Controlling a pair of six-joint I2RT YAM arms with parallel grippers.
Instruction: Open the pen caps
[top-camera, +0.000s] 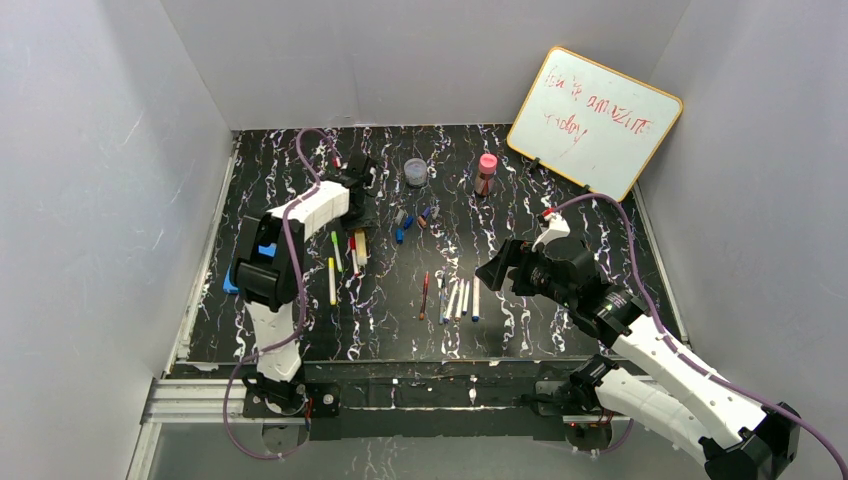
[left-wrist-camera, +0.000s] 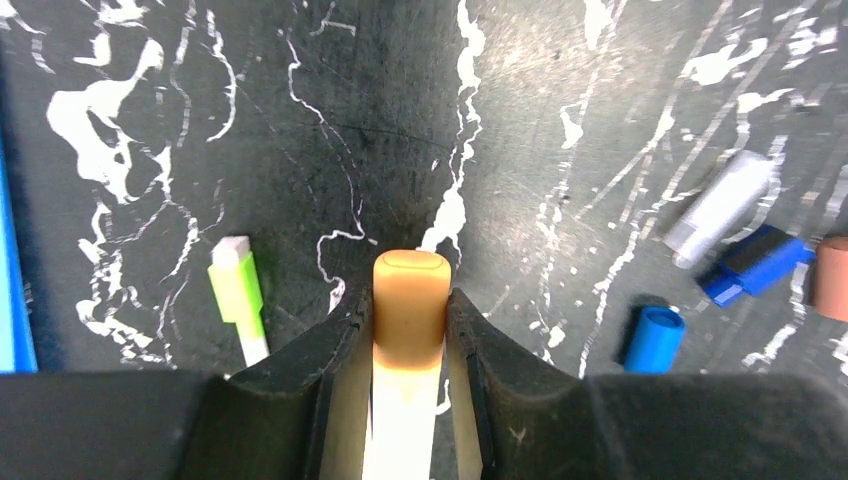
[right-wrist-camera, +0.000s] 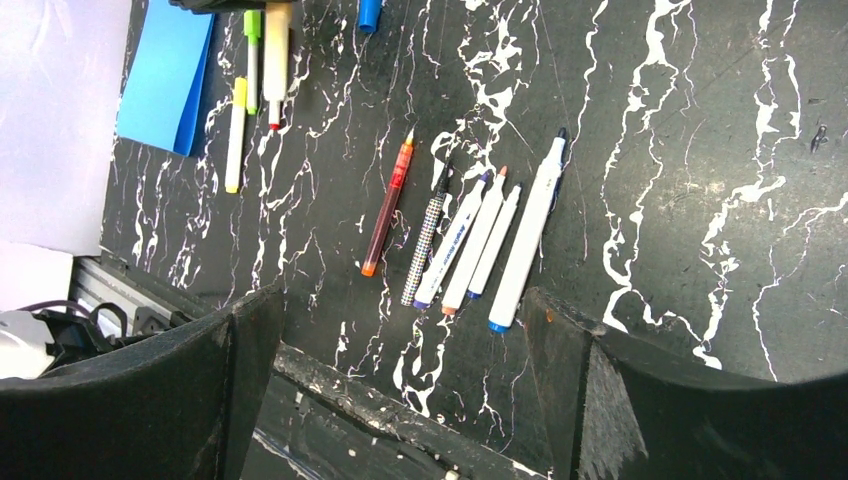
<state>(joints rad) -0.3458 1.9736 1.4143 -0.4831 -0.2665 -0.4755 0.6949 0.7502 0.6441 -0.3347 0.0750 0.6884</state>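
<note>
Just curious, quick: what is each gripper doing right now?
Left gripper: closed on the orange-capped pen.
Right gripper: open, holding nothing.

pen (left-wrist-camera: 408, 385) in left hand (left-wrist-camera: 408, 300) cut by bottom edge, brown cap (left-wrist-camera: 832, 278) by right edge

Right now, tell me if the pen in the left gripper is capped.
Capped: its orange cap sits on the white barrel, inside the left gripper.
</note>
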